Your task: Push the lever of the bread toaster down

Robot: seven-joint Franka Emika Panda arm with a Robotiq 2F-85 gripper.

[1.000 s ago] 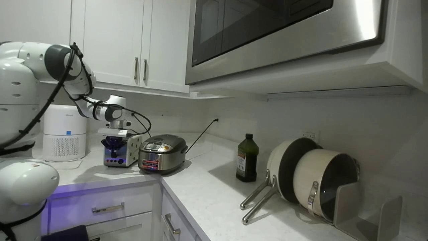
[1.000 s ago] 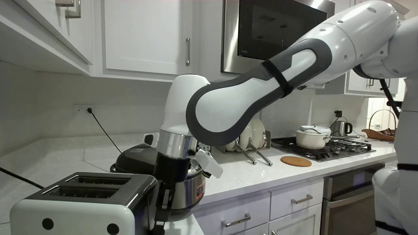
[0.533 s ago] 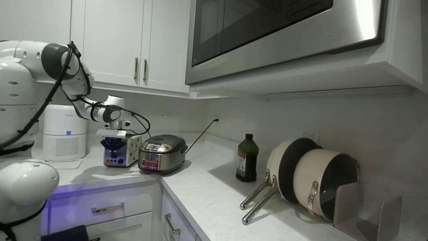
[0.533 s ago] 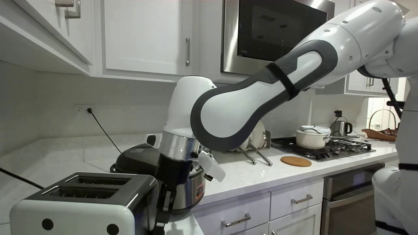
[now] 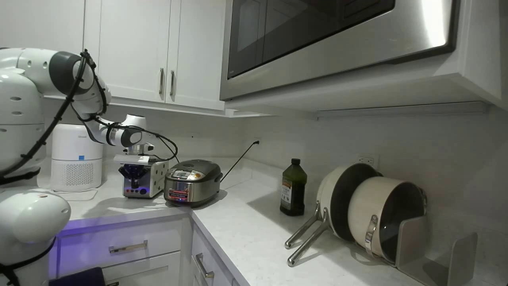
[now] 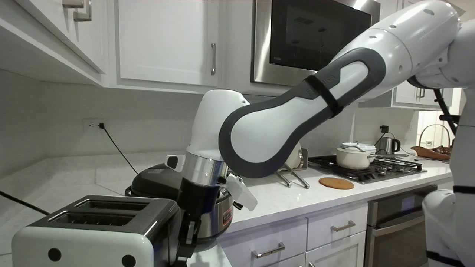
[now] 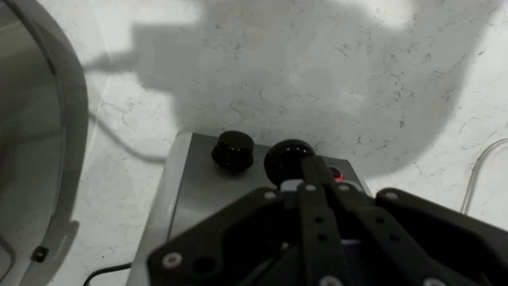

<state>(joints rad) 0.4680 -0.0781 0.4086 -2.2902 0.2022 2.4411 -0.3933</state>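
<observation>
Black two-fingered gripper [image 7: 313, 159]: pointing downward, closed up, its fingertips meeting — nothing shows held between them.
Glossy round black knob [image 7: 281, 161]: right at the fingertips and partly behind them; whether they touch it, I cannot tell.
Short cylindrical black knob [image 7: 233, 146]: just beside the round one, on the same grey face.
Small red-lit button [image 7: 336, 173]: on the round knob's other side, close by the fingers.
Boxy silver-and-white bread toaster [image 6: 87, 246]: the body behind that face, its front at the gripper, upright on the white speckled countertop [image 5: 246, 218]; in an exterior view, black dots mark its side panel and two long slots its dark top.
White-and-grey robot arm [image 6: 259, 133]: bent down over the toaster's front end in both exterior views.
Squat steel rice cooker [image 5: 198, 190]: just beside the toaster, with a dark lid, a small display and a red label.
Tall white cylindrical appliance [image 5: 77, 155]: on the toaster's other side — apart from it.
Dark green bottle [image 5: 293, 186]: upright, black-capped, well apart from the cooker.
Dark-lined cream pans [image 5: 369, 206]: on edge in a grey rack [image 5: 410, 242], steel handles jutting out.
Round wooden board [image 6: 336, 183]: flat on the countertop, beside the black stove [image 6: 326, 165], in an exterior view.
</observation>
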